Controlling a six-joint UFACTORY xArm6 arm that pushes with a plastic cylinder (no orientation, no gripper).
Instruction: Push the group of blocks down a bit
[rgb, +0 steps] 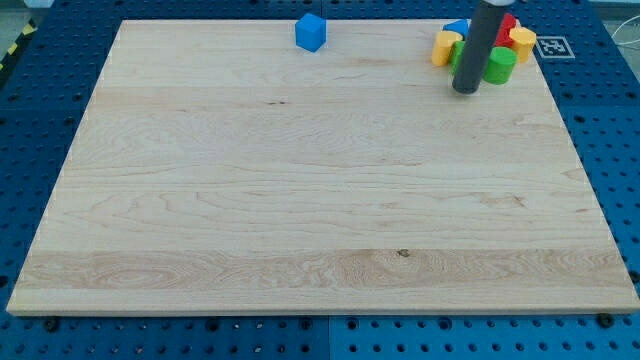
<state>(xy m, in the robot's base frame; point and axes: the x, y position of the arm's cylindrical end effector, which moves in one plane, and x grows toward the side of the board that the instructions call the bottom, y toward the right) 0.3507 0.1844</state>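
So we've got a light wooden board (320, 200) sitting on a blue pegboard table (40, 120), and most of the board is just bare wood. There's one blue cube (311, 32) off on its own near the view's top edge, a bit left of the middle, well apart from everything else. A small black and white marker tag (551, 46) sits just past the board's top right corner.

The group we care about is bunched up in the view's top right corner of the board. From what we can make out: a yellow block (446, 47) on the left side of the bunch, a bit of a blue block (458, 26) peeking out behind it, a green cylinder (500, 65) at the front right, a red block (508, 24) at the back and another yellow block (522, 42) on the far right. Exact shapes of most of these are hard to call since our rod (479, 40) stands right in front of the middle of the pile and hides a chunk of it.

My tip (465, 89) sits on the board just below the bunch, towards the view's bottom, between the left yellow block and the green cylinder and close beside the cylinder. It's just a plain rod, nothing to open or close, and it's holding nothing. Whether it's actually touching a block we can't tell from this angle
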